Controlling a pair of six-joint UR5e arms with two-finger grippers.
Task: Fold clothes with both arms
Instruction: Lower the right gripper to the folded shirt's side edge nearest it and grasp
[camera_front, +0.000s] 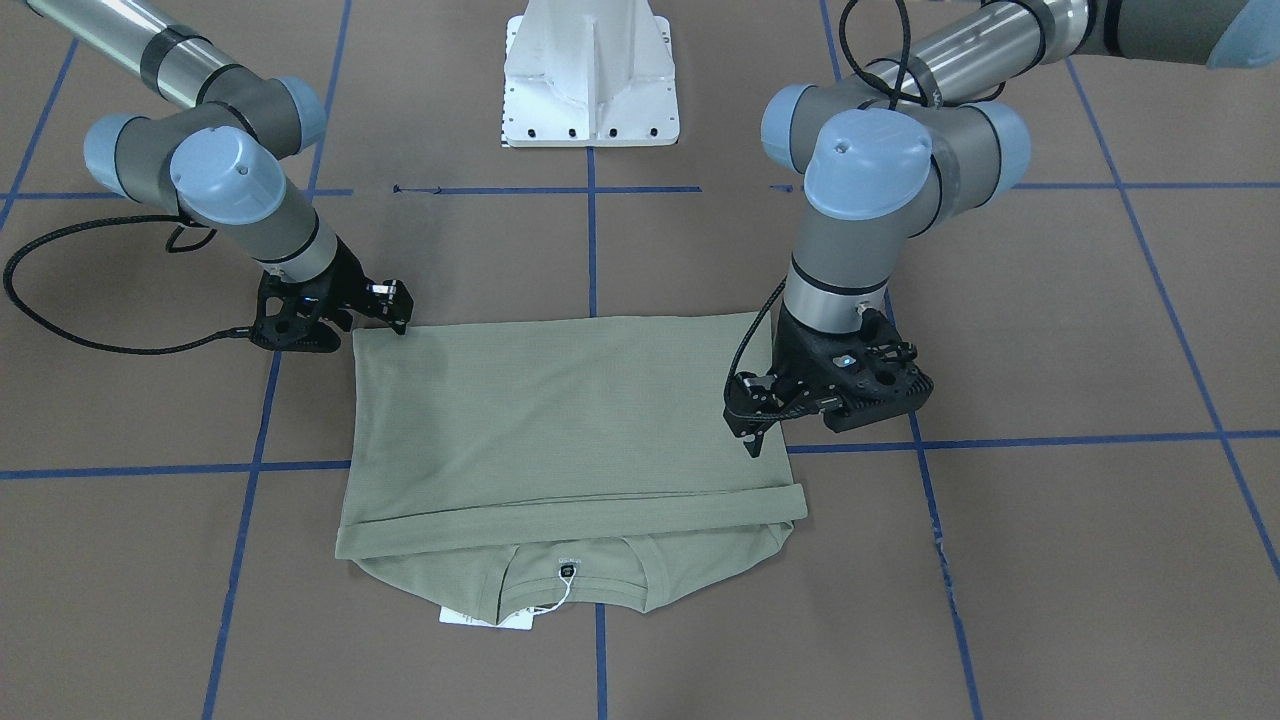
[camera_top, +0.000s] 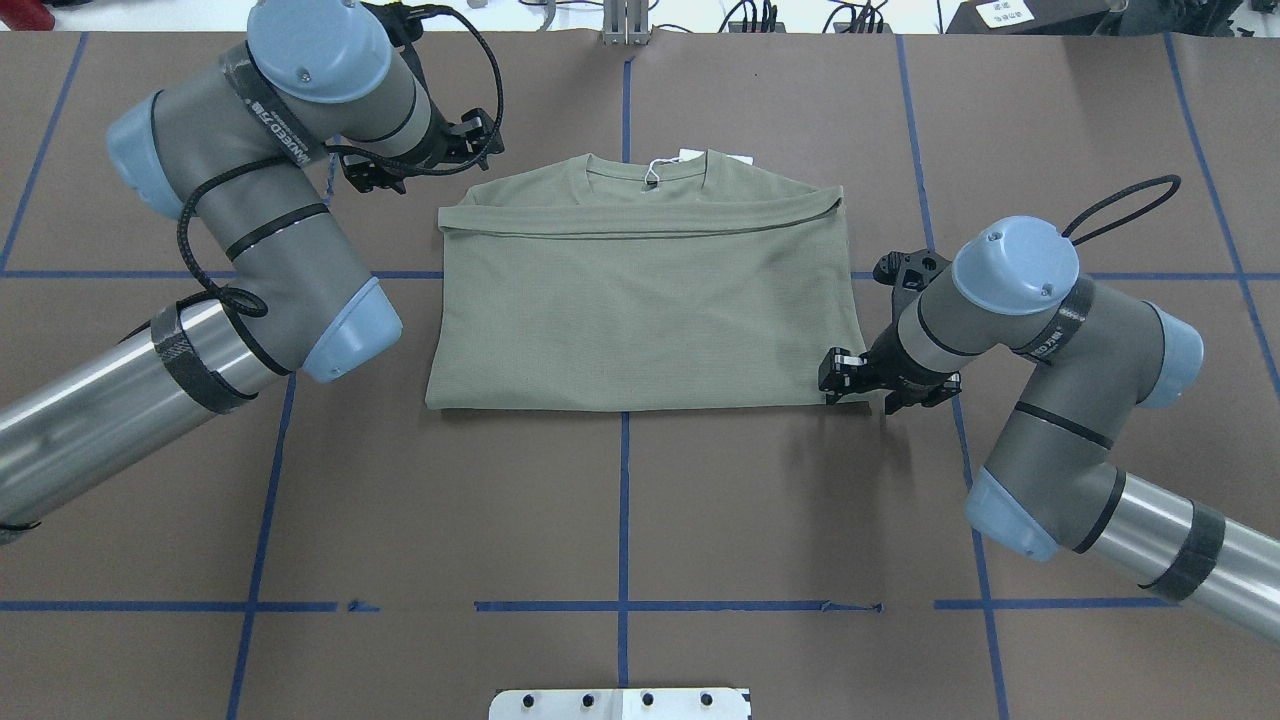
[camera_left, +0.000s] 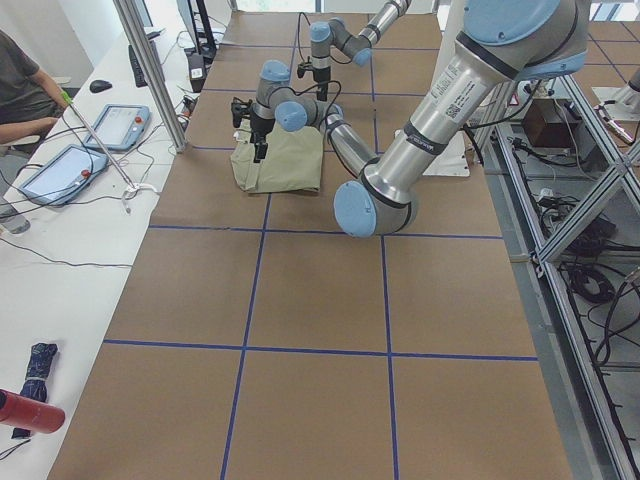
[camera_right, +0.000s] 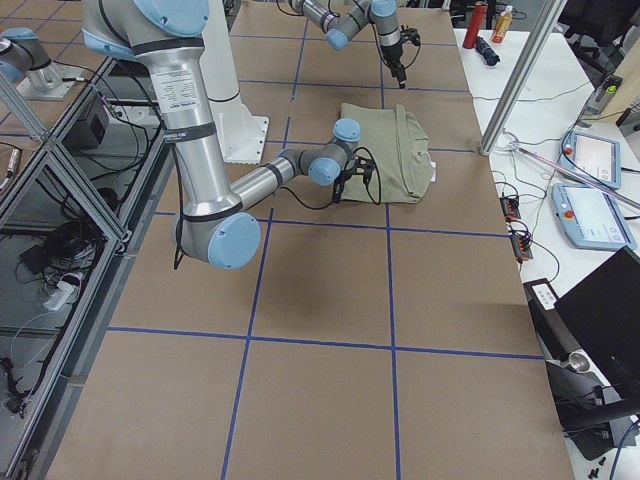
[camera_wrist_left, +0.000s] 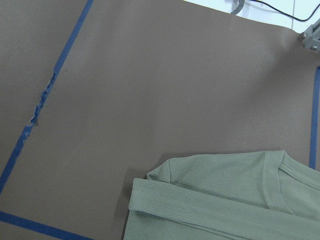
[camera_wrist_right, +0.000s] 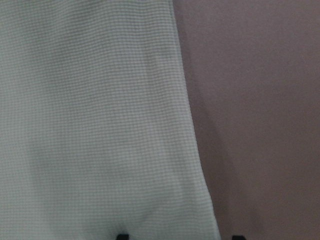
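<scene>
The shirt (camera_front: 570, 410) corner lies under my right end effector (camera_front: 398, 312), fingers apart. Left end effector (camera_front: 753, 438): wide open and empty, above the table.

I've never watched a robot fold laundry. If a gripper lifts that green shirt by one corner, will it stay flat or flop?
Probably flop: the knit shirt lies limp in soft folded layers, so a raised corner would likely drape and come unfolded. The thin fabric looks light for its size. The paper hang tag on its string would probably dangle.
</scene>
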